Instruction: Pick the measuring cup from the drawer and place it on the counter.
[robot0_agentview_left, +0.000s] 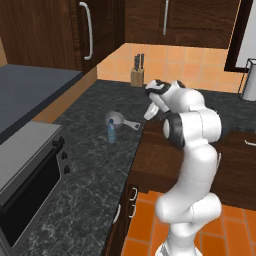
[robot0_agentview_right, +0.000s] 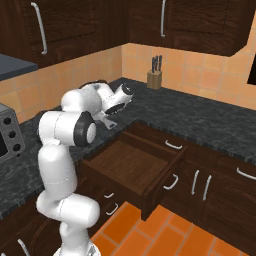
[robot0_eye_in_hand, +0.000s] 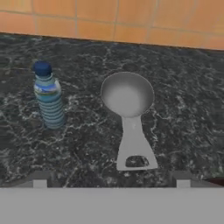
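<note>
step: placing looks done; small shiny grey metal measuring cup (robot0_eye_in_hand: 127, 94) sits upright on the dark speckled stone counter (robot0_eye_in_hand: 183, 109), not in the open dark brown wooden drawer (robot0_agentview_right: 131, 165), which looks bare inside
bottle: small clear blue-tinted water bottle (robot0_eye_in_hand: 49, 99) stands upright left of the cup in hand view, near but apart
cup: bowl toward the orange tiled wall (robot0_eye_in_hand: 109, 19), flat straight handle (robot0_eye_in_hand: 134, 146) points back at the camera; in left base view the cup (robot0_agentview_left: 116, 120) is just beside the bottle (robot0_agentview_left: 111, 131), handle toward the arm
pincer: two-finger gripper (robot0_eye_in_hand: 111, 177) hangs just short of the handle end; both grey fingertips (robot0_eye_in_hand: 40, 179) sit wide apart either side of it, nothing between them, so spread and empty
cup vs pincer: ahead of the tips, centred in the gap, apparently not touching
arm: white hand (robot0_agentview_left: 152, 107) over the counter edge, above the drawer's back
next move: judged, only a clean retreat up and back, no nudge to the handle or bottle
risk: low; handle close to tips
</note>
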